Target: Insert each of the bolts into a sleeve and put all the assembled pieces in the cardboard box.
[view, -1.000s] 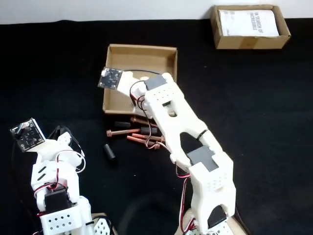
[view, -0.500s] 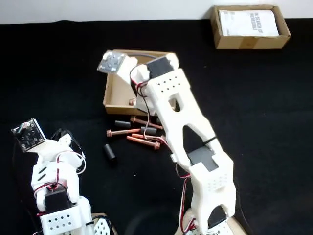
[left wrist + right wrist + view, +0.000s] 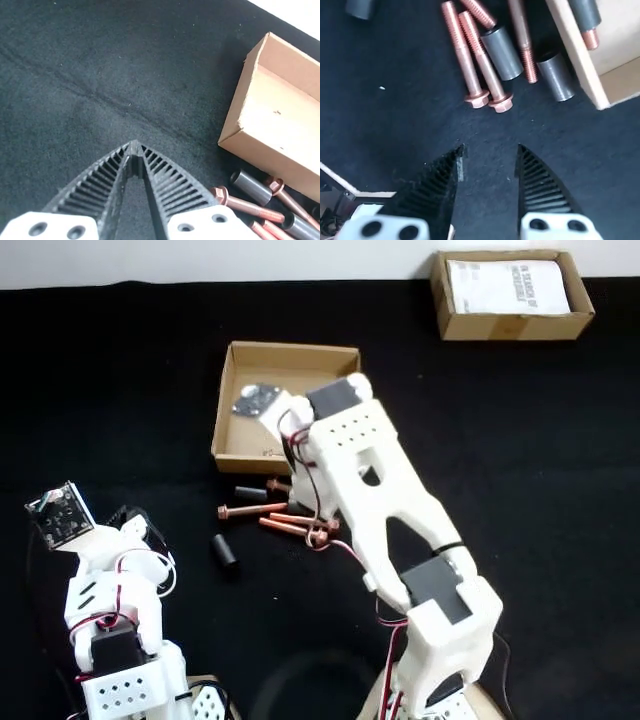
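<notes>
Right gripper (image 3: 490,148): jaws part open, empty, over table (image 3: 395,125), just short of loose bolts (image 3: 463,55) and sleeves (image 3: 501,52).
Box (image 3: 290,365): upper centre of high view; one assembled piece (image 3: 585,17) inside.
Left gripper (image 3: 135,146): closed, empty, lower left, well apart.

An open, shallow cardboard box (image 3: 285,350) holds one assembled piece (image 3: 585,15), a dark grey sleeve with a copper bolt tip poking out, lying near the wall that faces the loose parts. Just outside that wall, copper bolts (image 3: 250,509) and short grey sleeves (image 3: 500,50) lie flat in a cluster, with a lone sleeve (image 3: 224,550) set apart
</notes>
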{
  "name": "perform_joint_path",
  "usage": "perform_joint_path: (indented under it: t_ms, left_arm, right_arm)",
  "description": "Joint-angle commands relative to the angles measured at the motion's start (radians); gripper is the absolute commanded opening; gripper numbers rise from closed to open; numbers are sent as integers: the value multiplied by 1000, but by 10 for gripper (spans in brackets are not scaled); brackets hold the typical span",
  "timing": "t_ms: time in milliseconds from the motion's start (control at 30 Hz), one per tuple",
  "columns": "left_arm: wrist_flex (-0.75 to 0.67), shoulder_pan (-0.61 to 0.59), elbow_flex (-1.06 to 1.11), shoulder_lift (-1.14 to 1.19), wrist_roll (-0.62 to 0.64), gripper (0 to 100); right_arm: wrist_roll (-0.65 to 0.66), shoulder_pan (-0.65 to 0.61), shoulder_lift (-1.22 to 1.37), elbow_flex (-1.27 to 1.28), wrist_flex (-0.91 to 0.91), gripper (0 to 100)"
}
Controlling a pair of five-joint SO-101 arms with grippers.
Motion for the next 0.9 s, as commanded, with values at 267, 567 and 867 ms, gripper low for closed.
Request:
perform_joint_path:
  t_ms: [267,567,867]
  left_arm:
    - [2,-10,16,-12,6,27]
    - [9,-15,16,-12,5,27]
    - [15,-16,16,-13,5,27]
  right_arm:
    - [141,67,-56,186,-309,134]
    - [143,96,130,54,-338,134]
    - [226,128,325,-136,-337,134]
